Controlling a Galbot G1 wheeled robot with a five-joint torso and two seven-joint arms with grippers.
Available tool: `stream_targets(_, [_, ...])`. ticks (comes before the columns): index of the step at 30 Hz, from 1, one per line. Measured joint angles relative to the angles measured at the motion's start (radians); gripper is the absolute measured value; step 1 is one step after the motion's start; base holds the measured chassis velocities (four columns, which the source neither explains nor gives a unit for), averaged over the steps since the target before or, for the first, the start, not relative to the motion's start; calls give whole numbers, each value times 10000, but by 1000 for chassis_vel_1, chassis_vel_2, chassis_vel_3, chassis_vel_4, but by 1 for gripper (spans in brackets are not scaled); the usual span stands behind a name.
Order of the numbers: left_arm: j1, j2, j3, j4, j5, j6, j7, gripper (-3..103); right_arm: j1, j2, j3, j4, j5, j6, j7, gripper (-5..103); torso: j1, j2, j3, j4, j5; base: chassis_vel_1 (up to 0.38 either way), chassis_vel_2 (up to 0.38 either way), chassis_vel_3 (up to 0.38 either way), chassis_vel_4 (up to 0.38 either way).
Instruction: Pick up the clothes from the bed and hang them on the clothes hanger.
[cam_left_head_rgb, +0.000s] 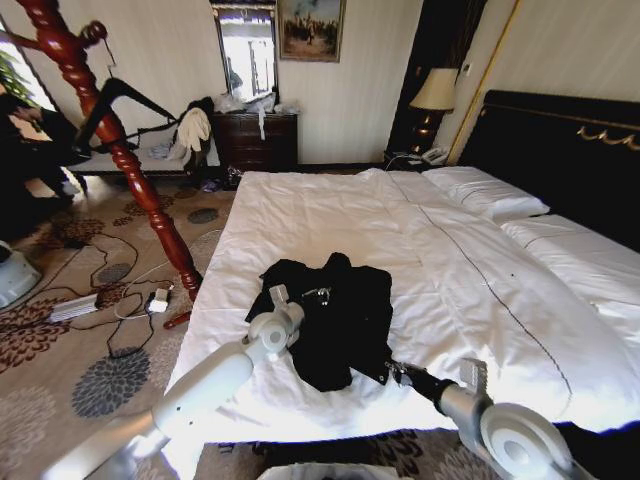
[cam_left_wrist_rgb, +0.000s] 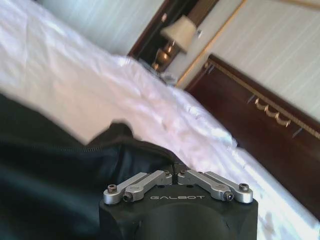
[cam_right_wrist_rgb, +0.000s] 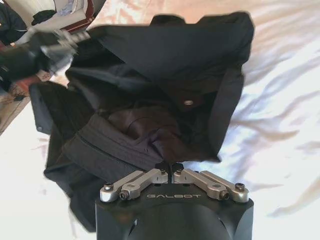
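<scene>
The right gripper (cam_left_head_rgb: 397, 372) is seen at the near edge of the black jacket (cam_left_head_rgb: 335, 320), low over the sheet. In the right wrist view its fingertips (cam_right_wrist_rgb: 169, 166) are drawn together right at the dark cloth, and a fold of the hem appears to be pinched between them, though the grip itself is partly hidden. The left gripper (cam_left_head_rgb: 315, 295) is placed at the jacket's upper left part, near the collar. In the left wrist view its fingers (cam_left_wrist_rgb: 175, 170) are likewise pressed together with dark cloth directly ahead of them; whether cloth is actually caught there cannot be told.

The jacket lies crumpled on the near half of the bed (cam_left_head_rgb: 480, 290), on the white sheet, with one small button showing in the open front. The hanger (cam_left_head_rgb: 120, 100) is hung on a turned red-brown wooden stand (cam_left_head_rgb: 150, 200) on the carpet, right beside the bed on the robot's left. Cables and a power strip (cam_left_head_rgb: 72, 307) lie on the floor near the stand's foot.

Several risks are judged from here. If only a thin fold is held, the soft cloth could slip out on lifting. The sheet could be pinched along with the hem and dragged up. A bunched jacket, gripped at hem and collar, could be hard to spread over the hanger's shoulders.
</scene>
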Motion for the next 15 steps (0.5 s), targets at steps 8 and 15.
stream_targets(8, [-1187,239,-1449,-603,-1044,-20,-659,0,-142,-1024,1790,108,69,-46,101,0,0,-1,1,-1,0,0,0,0,0])
stream_targets(15, [-1959,987,-2471,-1371,-2091,-31,-1068,0,235,-2300,3053,-130,323,-118,251,0,0,0,0,-2,-1,0,0,0,0])
